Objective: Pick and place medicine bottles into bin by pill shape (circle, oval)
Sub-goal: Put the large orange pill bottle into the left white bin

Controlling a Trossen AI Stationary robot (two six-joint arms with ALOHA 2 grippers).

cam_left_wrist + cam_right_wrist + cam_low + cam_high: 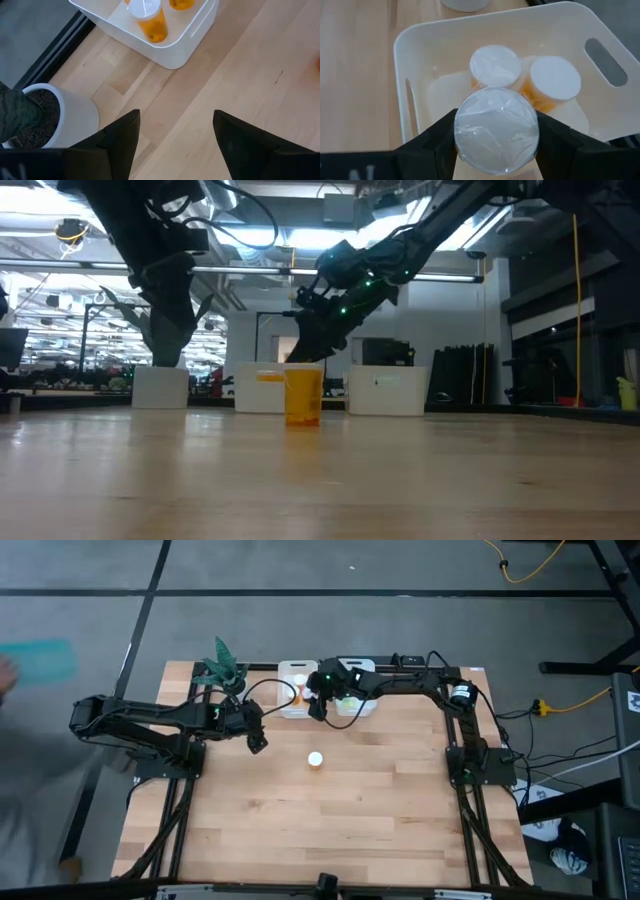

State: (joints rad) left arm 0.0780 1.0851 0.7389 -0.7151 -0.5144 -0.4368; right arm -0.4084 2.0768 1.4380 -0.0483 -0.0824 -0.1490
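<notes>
My right gripper is over the near right edge of the left white bin and is shut on a white-capped bottle. Its body is hidden under the cap. Two orange bottles with white caps stand in that bin. Another orange bottle stands upright on the table, and it also shows in the low view. My left gripper is open and empty above the table, near the left bin; its wrist view shows only bare wood between its fingers. My right gripper pinches the bottle at its top, by the two opposite sides of the cap, between its two fingers. The fingers come from above, pointing down. The bottle is upright, cap up, its lower part still inside the bin.
A second white bin stands to the right of the first. A potted green plant in a white pot stands left of the bins, close to my left gripper. Bare wood lies across the near half of the table.
</notes>
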